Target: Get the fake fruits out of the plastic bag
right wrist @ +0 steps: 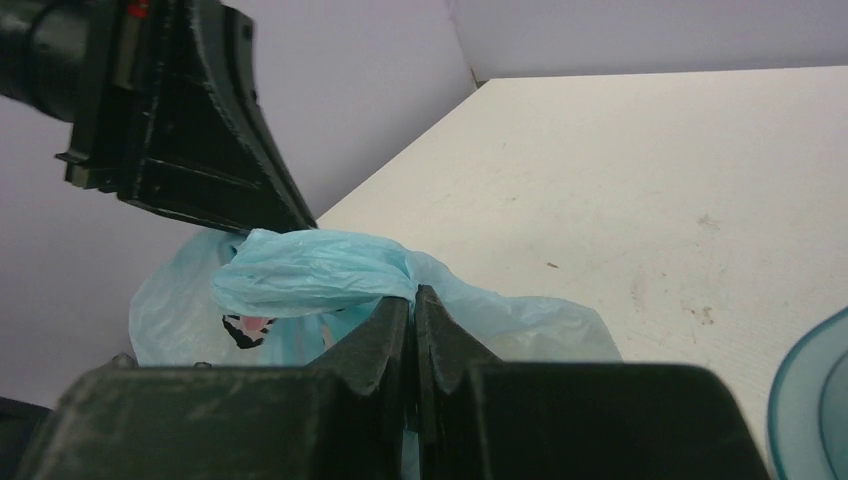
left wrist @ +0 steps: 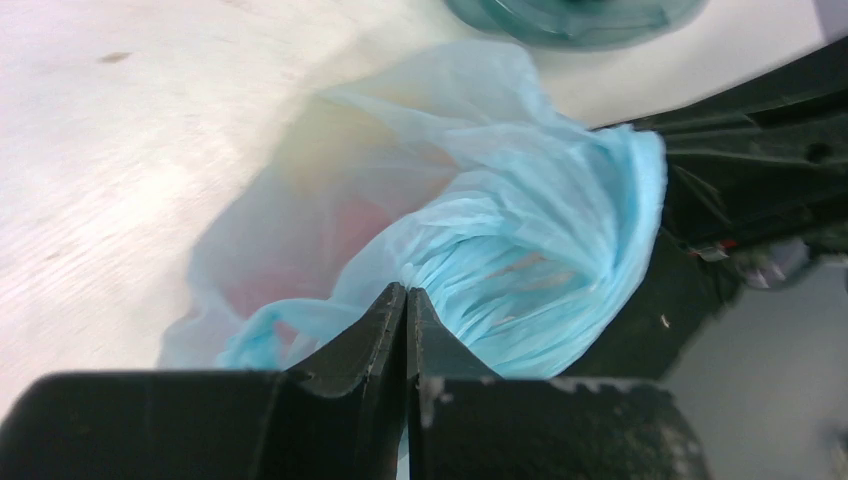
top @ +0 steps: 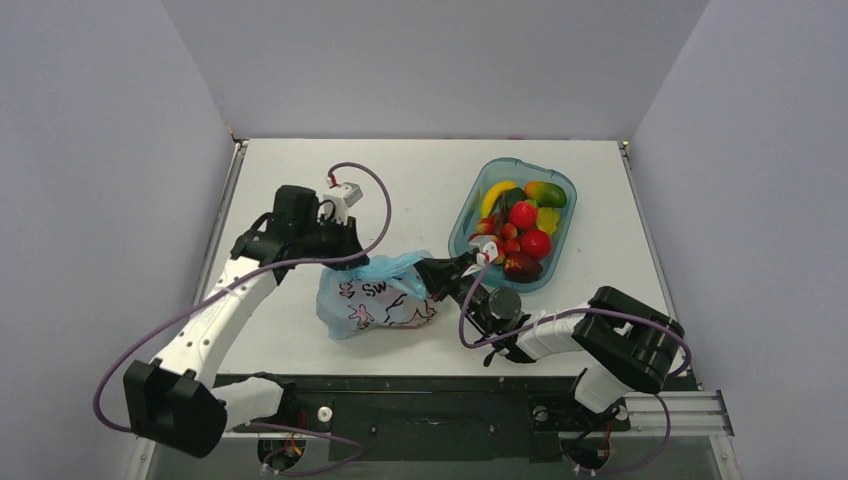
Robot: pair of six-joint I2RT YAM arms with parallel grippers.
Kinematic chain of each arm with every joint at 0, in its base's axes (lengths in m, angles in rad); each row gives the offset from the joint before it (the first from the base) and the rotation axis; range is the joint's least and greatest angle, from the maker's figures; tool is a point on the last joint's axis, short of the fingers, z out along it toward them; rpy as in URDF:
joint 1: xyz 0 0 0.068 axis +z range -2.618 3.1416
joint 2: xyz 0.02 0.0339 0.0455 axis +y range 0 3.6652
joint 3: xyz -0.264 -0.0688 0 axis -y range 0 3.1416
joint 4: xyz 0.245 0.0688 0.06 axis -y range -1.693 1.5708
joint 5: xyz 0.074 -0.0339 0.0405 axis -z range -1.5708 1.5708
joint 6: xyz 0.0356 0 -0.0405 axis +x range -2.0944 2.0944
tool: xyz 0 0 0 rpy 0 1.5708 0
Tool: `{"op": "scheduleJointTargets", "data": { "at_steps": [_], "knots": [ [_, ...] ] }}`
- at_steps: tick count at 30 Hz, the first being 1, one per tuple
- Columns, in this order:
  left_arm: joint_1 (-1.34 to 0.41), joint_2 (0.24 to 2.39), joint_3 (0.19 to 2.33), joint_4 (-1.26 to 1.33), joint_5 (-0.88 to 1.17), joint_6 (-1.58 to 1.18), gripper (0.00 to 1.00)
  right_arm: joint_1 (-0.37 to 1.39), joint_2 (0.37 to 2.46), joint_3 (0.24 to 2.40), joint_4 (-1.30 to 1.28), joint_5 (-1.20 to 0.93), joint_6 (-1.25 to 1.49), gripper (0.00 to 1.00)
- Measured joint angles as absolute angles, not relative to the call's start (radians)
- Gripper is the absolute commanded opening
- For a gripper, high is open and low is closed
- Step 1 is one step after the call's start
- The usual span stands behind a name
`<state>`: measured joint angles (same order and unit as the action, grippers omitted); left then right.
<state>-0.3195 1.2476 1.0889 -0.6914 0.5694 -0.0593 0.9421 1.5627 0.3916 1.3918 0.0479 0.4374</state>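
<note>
The light-blue plastic bag (top: 372, 300) hangs bunched above the table between both arms, its printed side facing the near edge. My left gripper (top: 360, 262) is shut on the bag's gathered top from the left. In the left wrist view its jaws (left wrist: 405, 292) pinch the blue film (left wrist: 500, 230). My right gripper (top: 428, 276) is shut on the same gathered top from the right, where its jaws (right wrist: 413, 295) clamp the film (right wrist: 310, 268). The fake fruits are inside the teal tub and show plainly in the top view.
A teal transparent tub (top: 453, 238) with several toy fruits stands at the back right, close behind my right gripper. Its edge shows in the wrist views (left wrist: 570, 15) (right wrist: 810, 400). Bare white table (top: 400, 180) lies behind the bag.
</note>
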Motion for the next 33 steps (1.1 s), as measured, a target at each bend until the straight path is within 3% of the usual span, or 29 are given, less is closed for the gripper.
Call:
{"op": "scheduleJointTargets", "data": {
  "at_steps": [7,13,21,23,24,27,28,33],
  "knots": [
    [-0.319,0.828,0.832,-0.44,0.085,-0.427,0.0,0.942,1.536,0.391,1.357,0.179,0.467,0.0],
    [-0.319,0.608,0.68,-0.284,-0.23,-0.698,0.0,0.942,1.54,0.391,1.355,0.218,0.496,0.0],
    [-0.319,0.426,0.492,-0.128,-0.402,-0.885,0.0,0.942,1.564,0.39,1.374,0.215,0.536,0.0],
    [-0.319,0.416,0.474,-0.096,-0.398,-0.893,0.0,0.942,1.563,0.39,1.37,0.204,0.532,0.11],
    [-0.319,0.416,0.471,-0.081,-0.392,-0.894,0.0,0.942,1.559,0.392,1.35,0.196,0.526,0.28],
    [-0.319,0.419,0.47,-0.043,-0.35,-0.888,0.0,0.949,1.49,0.429,1.12,0.198,0.488,0.48],
    [-0.319,0.42,0.47,-0.036,-0.334,-0.884,0.0,0.951,1.463,0.458,1.03,0.201,0.482,0.59],
    [-0.319,0.448,0.474,-0.019,-0.244,-0.869,0.0,0.979,1.345,0.748,0.463,0.261,0.371,0.79]
  ]
}}
